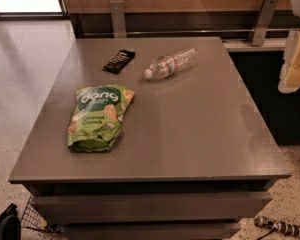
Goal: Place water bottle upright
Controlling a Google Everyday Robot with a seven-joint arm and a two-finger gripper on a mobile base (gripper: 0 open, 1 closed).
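Clear plastic water bottle (171,64) lies on its side at the far centre of the grey worktop (200,134). Long axis diagonal: white cap near-left, base far-right. Black packet (119,60) sits left of the cap, apart; green snack bag (97,115) well apart, near-left. Gripper partly in frame, open. Pale arm section (295,49) shows at right edge, so the bottle lies to its left. Bare worktop right and in front; far edge near.

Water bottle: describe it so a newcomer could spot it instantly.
The gripper is partly in view. On the grey table, look to the far edge, right of the black packet. The water bottle lies on its side there: clear, ribbed, white-capped, unlike the flat green snack bag.
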